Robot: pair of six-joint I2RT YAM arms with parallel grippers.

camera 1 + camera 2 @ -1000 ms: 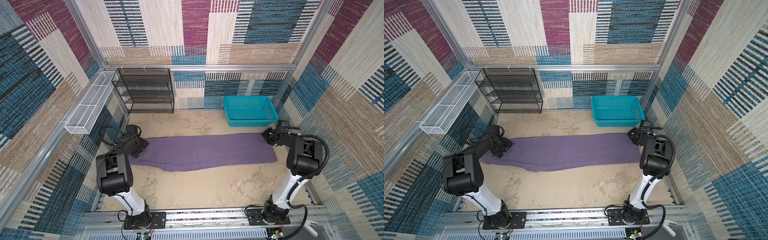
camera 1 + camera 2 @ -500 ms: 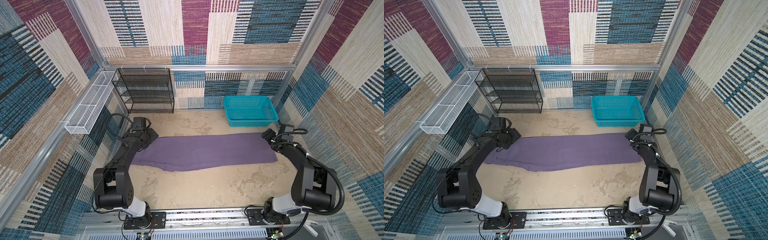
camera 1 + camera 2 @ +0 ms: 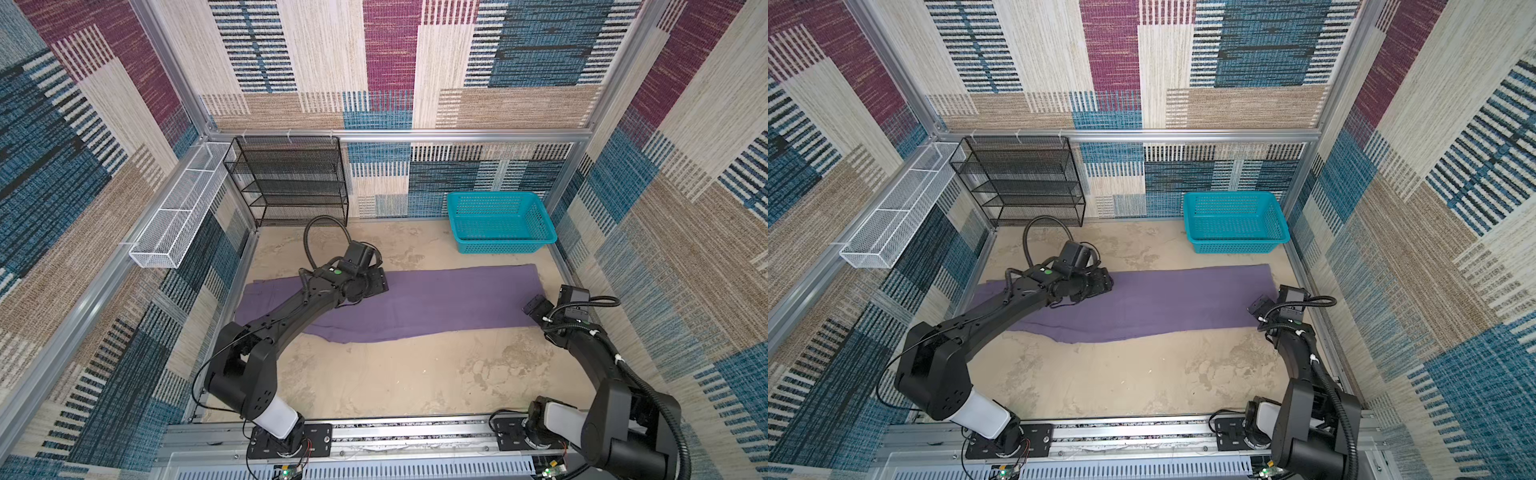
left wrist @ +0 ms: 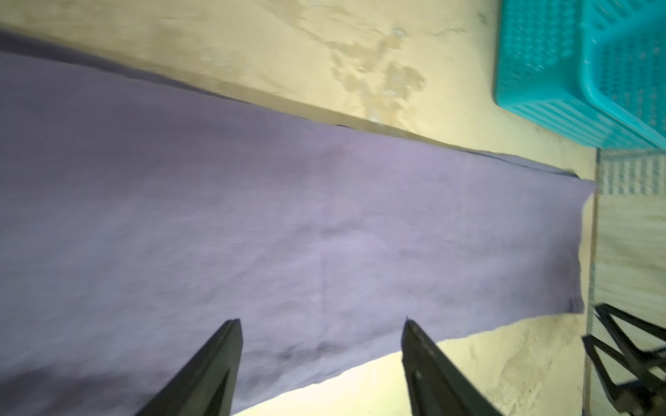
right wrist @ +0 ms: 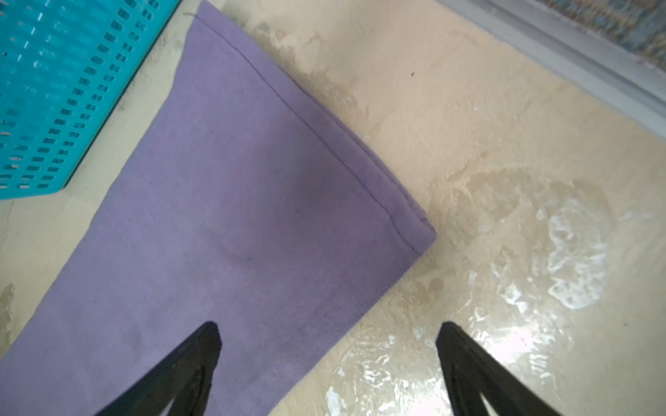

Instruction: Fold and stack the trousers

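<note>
The trousers [image 3: 436,303] [image 3: 1163,305] lie flat on the bench [image 3: 395,374] as one long purple strip running from the left wall to the right wall, in much the same place and shape as a second ago, with the hemmed leg end just in front of the teal basket [image 3: 498,220]. What has changed is the arms. The left end effector [image 3: 380,282] [image 3: 1104,284], which a second ago sat at the strip's left end, has swung inward along the far edge and now hangs over the cloth left of its middle; the left wrist view shows its fingers [image 4: 223,345] apart with only cloth [image 4: 288,223] below and nothing between them. The right end effector [image 3: 534,305] [image 3: 1258,307] has drawn back from the far right corner beside the basket to the near right corner of the strip; in the right wrist view its fingers [image 5: 205,342] stand wide apart, one over the cloth [image 5: 252,216] and one over bare bench, gripping nothing. The black wire rack [image 3: 286,178] at the back left is unchanged.
</note>
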